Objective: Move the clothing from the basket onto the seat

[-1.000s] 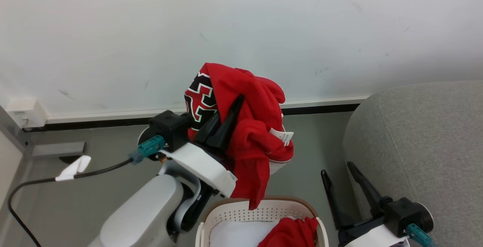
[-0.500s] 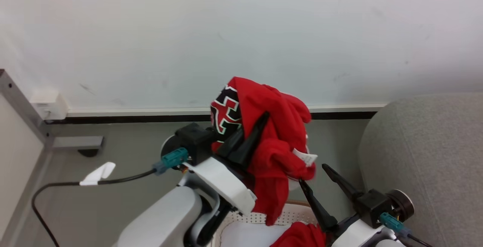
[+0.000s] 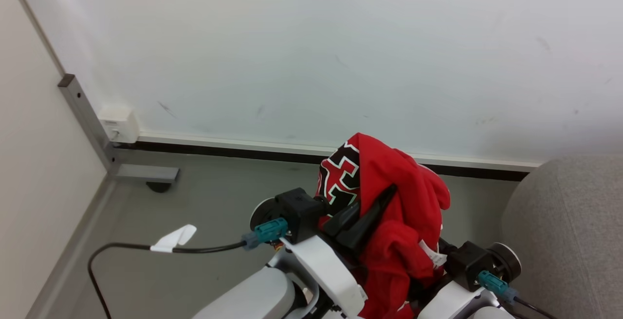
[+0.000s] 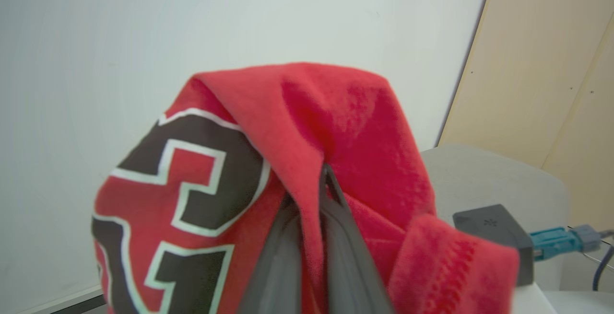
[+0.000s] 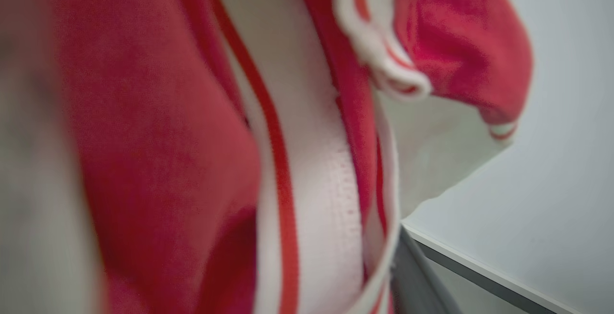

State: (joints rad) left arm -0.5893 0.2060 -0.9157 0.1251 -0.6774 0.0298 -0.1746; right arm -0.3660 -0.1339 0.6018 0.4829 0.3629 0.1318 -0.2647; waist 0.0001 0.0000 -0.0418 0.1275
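Soft red number-23 jersey (image 3: 394,187) drapes over the left gripper (image 3: 375,199), pinched between its dark fingers (image 3: 375,209); right gripper (image 3: 442,248) cloth-covered, state unclear.

Red clothing (image 3: 404,197), black number outlined white, white-and-red striped trim; grey seat (image 3: 574,231); white wall (image 3: 311,41); grey floor (image 3: 209,197).

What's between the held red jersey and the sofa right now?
Head view: the right arm's wrist sits between jersey and sofa; above it, bare grey floor.
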